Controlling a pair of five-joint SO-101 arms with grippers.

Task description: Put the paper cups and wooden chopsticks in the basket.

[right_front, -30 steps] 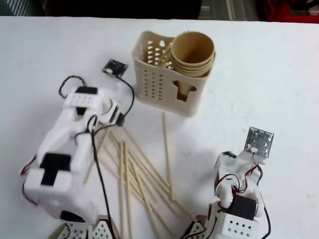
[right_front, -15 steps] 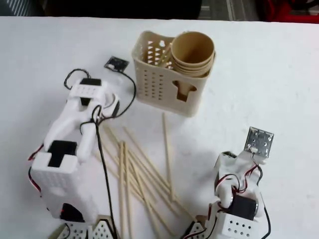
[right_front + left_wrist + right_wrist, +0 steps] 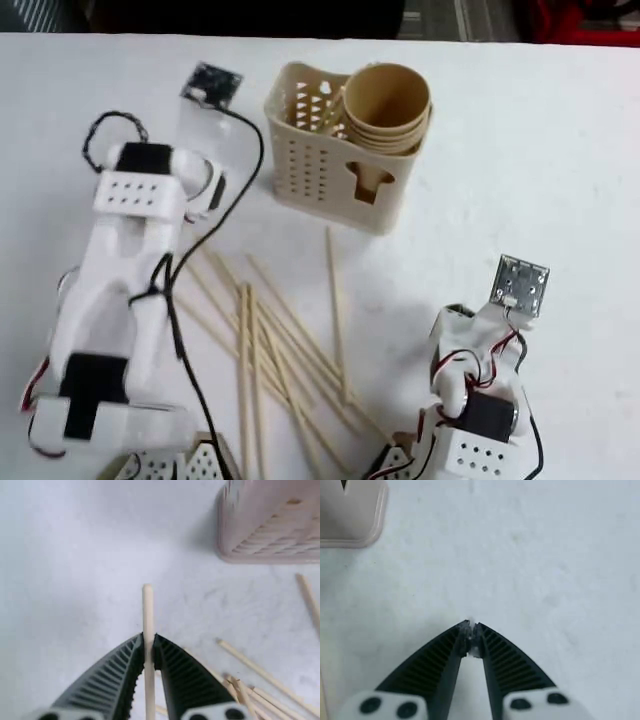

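Left wrist view shows the left gripper (image 3: 148,641) with its jaws pressed nearly together on a single wooden chopstick (image 3: 148,607), the ribbed inner faces touching the stick on both sides. The stick runs lengthwise through the narrow slit between them, and its blunt end pokes out a little way past the jaw tips, above the white table (image 3: 75,555). Ahead of the tips and off to one side stands a lower corner of the basket (image 3: 270,525), well apart from the held stick. The loose chopsticks (image 3: 260,672) lie on the table on that same side, nearer the jaws than the basket is and touching neither of them. Right wrist view shows the right gripper (image 3: 470,630) with its jaws closed tip against tip over the table, gripping no chopstick or cup. One corner of the basket sits far ahead of these tips and off to one side. From the high view, the paper cups (image 3: 388,105) stand nested and upright inside the basket. The left arm (image 3: 120,260) is stretched out beside the basket, and the right arm (image 3: 480,390) is folded back near the table edge. The loose chopsticks lie fanned on the table between the two arms.
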